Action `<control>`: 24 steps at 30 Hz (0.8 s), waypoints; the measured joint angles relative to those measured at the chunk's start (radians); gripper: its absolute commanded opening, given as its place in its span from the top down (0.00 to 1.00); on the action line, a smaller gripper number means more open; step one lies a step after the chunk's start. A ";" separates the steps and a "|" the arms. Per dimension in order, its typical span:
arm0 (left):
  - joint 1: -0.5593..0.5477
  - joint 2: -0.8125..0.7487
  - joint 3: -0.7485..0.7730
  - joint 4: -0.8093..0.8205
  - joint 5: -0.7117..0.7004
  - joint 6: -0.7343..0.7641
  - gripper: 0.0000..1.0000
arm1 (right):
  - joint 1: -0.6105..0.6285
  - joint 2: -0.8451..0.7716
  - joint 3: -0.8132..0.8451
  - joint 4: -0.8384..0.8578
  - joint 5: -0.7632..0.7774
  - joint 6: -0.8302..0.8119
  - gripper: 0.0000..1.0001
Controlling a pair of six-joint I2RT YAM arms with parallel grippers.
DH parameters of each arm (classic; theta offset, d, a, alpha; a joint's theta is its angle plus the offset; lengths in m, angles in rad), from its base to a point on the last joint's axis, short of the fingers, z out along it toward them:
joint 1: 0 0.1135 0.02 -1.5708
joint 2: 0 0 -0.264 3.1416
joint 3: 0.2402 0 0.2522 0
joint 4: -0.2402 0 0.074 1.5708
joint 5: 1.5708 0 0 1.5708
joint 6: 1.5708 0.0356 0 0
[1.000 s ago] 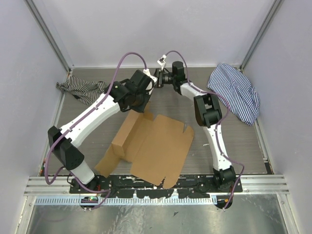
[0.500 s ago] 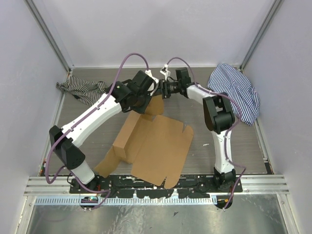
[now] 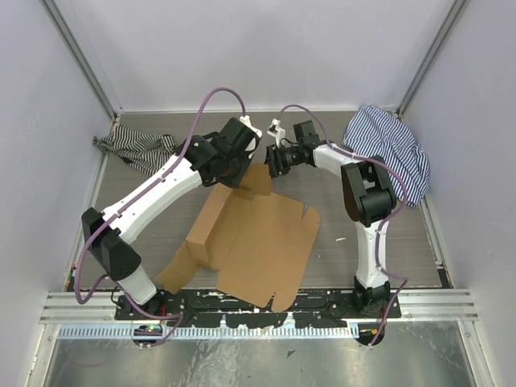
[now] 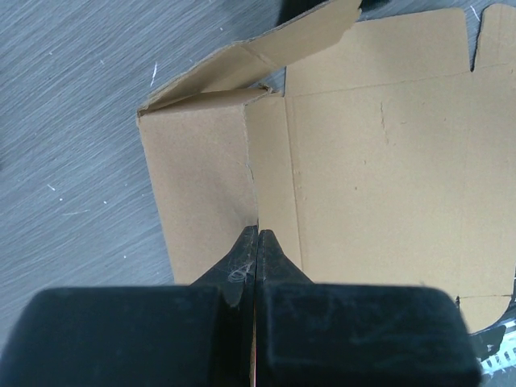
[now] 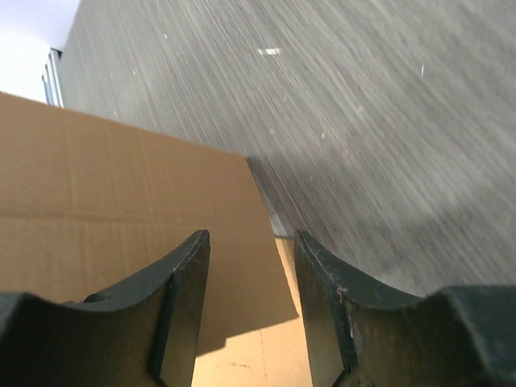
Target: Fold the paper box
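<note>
Brown paper box (partly folded)

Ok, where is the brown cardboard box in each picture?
Top view: the paper box lies in the middle, between the two arms.
Left wrist view: the paper box fills the middle and right.
Right wrist view: the paper box sits at the lower left.
Shared landmark: the streaky grey table under it.

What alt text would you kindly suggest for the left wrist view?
The left jaws, shut, point at a crease in the brown cardboard box, which lies mostly flat on a grey table. A flap at its far left corner is bent up.
</note>
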 measured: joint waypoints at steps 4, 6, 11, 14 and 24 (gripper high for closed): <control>0.000 0.000 0.000 -0.001 -0.016 -0.003 0.99 | 0.000 -0.024 -0.061 -0.021 0.018 -0.039 0.47; 0.000 0.001 0.000 -0.001 -0.019 -0.004 0.94 | 0.000 -0.042 -0.083 -0.026 0.020 -0.053 0.46; 0.000 0.001 -0.001 -0.002 -0.028 -0.011 0.71 | 0.000 -0.093 -0.114 -0.027 0.019 -0.095 0.37; 0.000 0.001 -0.006 -0.001 -0.035 -0.009 0.64 | 0.000 -0.105 -0.114 -0.024 0.014 -0.110 0.29; 0.000 0.001 -0.079 0.027 -0.042 -0.010 0.66 | 0.000 -0.106 -0.126 -0.016 -0.013 -0.149 0.27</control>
